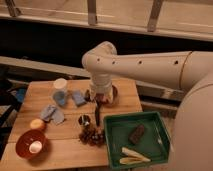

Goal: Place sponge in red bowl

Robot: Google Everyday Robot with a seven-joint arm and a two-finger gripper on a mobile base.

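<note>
My gripper (98, 102) hangs from the big white arm (145, 65) over the back middle of the wooden table (60, 150). A dark red bowl (114, 95) sits right behind it and is mostly hidden by the wrist. A small blue piece that looks like the sponge (78, 98) lies flat on the table just left of the gripper, apart from it. Two more blue pieces lie further left (51, 114). I cannot tell whether the gripper holds anything.
A white cup (60, 86) stands at the back left. An orange-brown bowl (30, 145) with a pale object sits front left. A small metal cup (84, 120) and a dark cluster (91, 135) lie below the gripper. A green tray (114, 145) holds a brown bar and yellow pieces.
</note>
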